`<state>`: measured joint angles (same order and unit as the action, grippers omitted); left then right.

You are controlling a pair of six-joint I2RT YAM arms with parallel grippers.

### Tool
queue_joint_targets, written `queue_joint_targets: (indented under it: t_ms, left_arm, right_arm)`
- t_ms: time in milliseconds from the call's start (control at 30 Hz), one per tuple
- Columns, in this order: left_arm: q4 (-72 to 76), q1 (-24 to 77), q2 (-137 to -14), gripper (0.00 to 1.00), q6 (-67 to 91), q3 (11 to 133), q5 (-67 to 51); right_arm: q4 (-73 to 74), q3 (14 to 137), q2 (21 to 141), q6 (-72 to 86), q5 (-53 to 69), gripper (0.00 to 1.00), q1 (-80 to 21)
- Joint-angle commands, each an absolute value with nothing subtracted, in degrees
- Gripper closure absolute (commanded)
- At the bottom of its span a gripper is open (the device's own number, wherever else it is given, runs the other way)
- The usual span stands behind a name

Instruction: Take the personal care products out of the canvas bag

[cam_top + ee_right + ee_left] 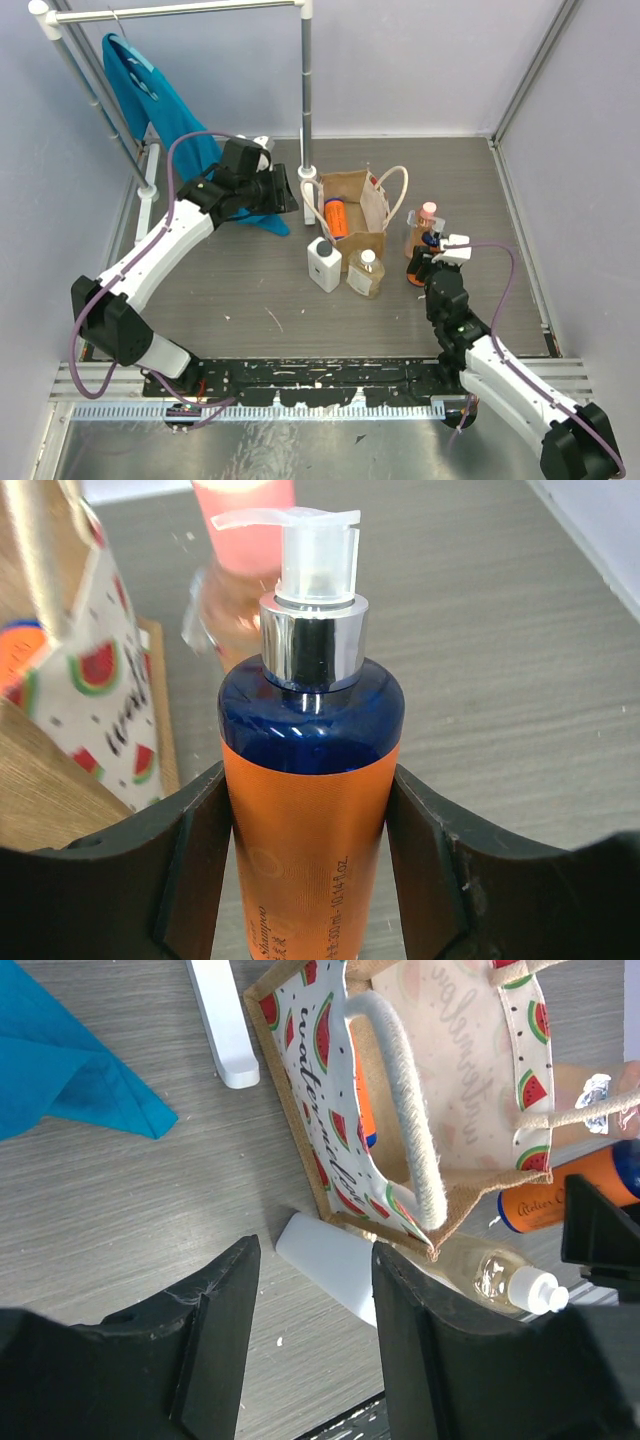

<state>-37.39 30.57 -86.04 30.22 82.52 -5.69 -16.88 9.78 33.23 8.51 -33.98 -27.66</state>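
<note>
The canvas bag [362, 205] stands open mid-table with an orange bottle [335, 218] inside it. A white bottle with a dark cap [323, 264] and a clear amber bottle [365, 273] stand in front of the bag. A pinkish bottle [424, 228] stands to its right. My right gripper [428, 262] is shut on an orange bottle with a blue top and pump [310, 810], upright next to the pinkish bottle [245, 540]. My left gripper [285, 192] is open and empty, left of the bag [400, 1080] and above the white bottle [330, 1265].
A teal-blue garment [150, 100] hangs from a white clothes rack [306, 80] at the back left; the rack's foot [222, 1020] rests beside the bag. Grey walls close in the table at the sides and back.
</note>
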Motion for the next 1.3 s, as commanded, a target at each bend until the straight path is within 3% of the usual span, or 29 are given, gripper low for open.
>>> queue_joint_targets:
  t_ms: [0, 333, 633, 900, 967, 1067, 1100, 1267]
  left_arm:
    - [-35.59, 30.32, -83.32, 0.45, 30.59, 80.69, -6.18]
    - [-34.73, 30.32, -83.13, 0.46, 30.86, 79.82, -7.03]
    - [-34.97, 30.37, -82.01, 0.46, 30.28, 79.02, -6.68]
    - [-35.23, 30.33, -80.64, 0.45, 29.59, 78.43, -5.93]
    - [-35.29, 30.32, -80.46, 0.45, 29.45, 78.39, -5.75]
    - [-35.33, 30.32, -80.30, 0.45, 29.27, 78.39, -5.66]
    - [-35.35, 30.32, -80.32, 0.45, 29.27, 78.36, -5.63]
    - [-35.25, 30.33, -80.18, 0.45, 29.24, 78.31, -5.55]
  right_arm:
    - [-34.91, 8.55, 34.74, 10.15, -38.40, 0.99, -28.35]
    - [-41.87, 5.47, 42.94, 8.33, -45.79, 0.97, -34.12]
    - [-37.94, 7.61, 45.85, 8.41, -47.44, 0.55, -35.93]
    - [-35.60, 9.05, 46.69, 8.25, -45.99, 0.49, -36.68]
    - [-35.19, 9.00, 46.41, 8.19, -45.74, 0.50, -36.73]
    - [-35.20, 8.92, 46.26, 8.15, -45.75, 0.84, -36.85]
    - [-35.74, 8.73, 46.23, 7.98, -45.68, 0.91, -36.91]
    - [-45.03, 6.64, 46.94, 3.63, -42.40, 0.99, -36.93]
